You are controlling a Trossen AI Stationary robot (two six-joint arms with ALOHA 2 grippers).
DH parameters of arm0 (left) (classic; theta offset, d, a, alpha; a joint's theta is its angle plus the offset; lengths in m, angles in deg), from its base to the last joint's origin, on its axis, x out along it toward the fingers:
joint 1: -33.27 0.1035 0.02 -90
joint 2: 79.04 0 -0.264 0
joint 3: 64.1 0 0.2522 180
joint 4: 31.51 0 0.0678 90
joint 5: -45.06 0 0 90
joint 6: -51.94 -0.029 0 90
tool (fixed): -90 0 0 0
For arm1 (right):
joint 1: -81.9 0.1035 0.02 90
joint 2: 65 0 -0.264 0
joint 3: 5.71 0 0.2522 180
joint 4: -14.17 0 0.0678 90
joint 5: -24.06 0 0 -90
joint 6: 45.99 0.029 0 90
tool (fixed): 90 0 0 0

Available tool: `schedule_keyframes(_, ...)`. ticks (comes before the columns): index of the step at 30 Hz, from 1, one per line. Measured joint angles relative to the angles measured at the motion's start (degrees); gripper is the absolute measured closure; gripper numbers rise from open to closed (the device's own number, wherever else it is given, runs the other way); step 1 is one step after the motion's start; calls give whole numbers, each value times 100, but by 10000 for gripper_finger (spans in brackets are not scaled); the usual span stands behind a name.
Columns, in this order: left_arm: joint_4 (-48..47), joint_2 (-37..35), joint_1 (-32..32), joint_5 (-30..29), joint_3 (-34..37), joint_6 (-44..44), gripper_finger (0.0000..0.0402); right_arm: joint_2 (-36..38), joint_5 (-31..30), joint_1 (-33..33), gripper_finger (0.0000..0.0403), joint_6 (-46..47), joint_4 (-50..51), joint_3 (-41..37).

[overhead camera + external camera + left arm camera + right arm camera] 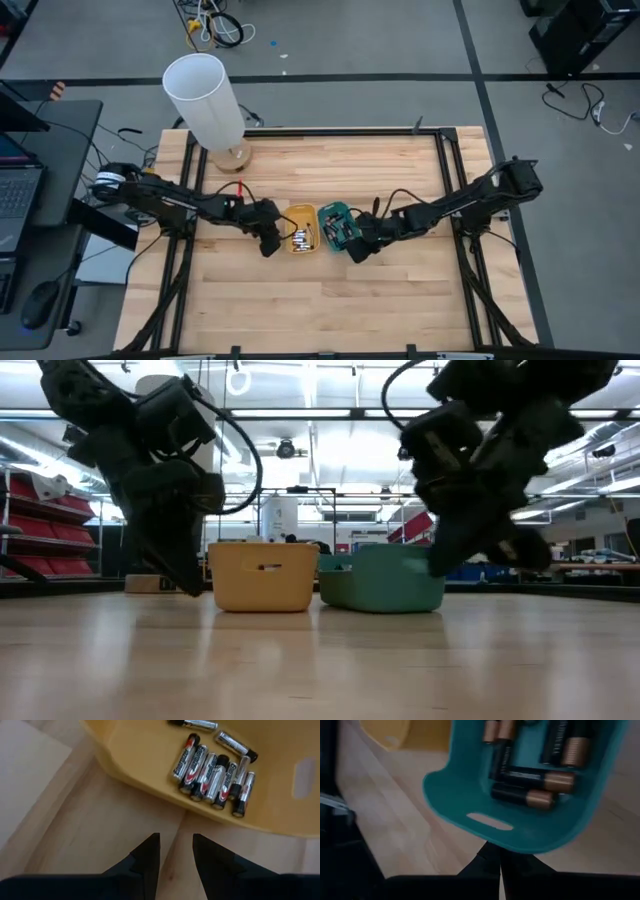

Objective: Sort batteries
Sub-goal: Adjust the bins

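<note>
The left hand [175, 851] hangs low over the counter [330, 310] just beside the yellow tray [303, 228], fingers parted around bare wood and gripping nothing. Silvery batteries [212, 775] lie side by side in that tray. The right hand [499, 856] is clenched tight on nothing, pressed against the end wall of the teal tray [470, 795], where dark copper-topped batteries [530, 782] are piled. Both trays sit touching near the counter's middle, and every cell visible seems sorted already. Judging from this, the step is to check for strays or retreat; either hand should lift straight up, so that neither tray is nudged or tipped.
</note>
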Motion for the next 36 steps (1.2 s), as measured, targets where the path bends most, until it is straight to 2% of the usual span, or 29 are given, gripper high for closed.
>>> schedule_keyframes(8,212,236,122,-7,-5,-51,271,-408,277,-45,403,79,-910,2)
schedule_keyframes(16,284,254,340,88,-24,-153,271,533,400,127,403,118,-724,-2)
schedule_keyframes(21,434,254,394,101,-28,-351,271,1341,-325,82,403,-64,110,0)
schedule_keyframes(27,533,278,653,123,-28,-485,271,1890,-1164,-121,403,-158,2013,2)
schedule_keyframes(32,592,278,840,187,-28,-635,271,1872,-1248,-271,403,-30,3138,0)
schedule_keyframes(36,866,298,987,177,-28,-805,271,1644,-1247,-372,403,-38,3158,-2)
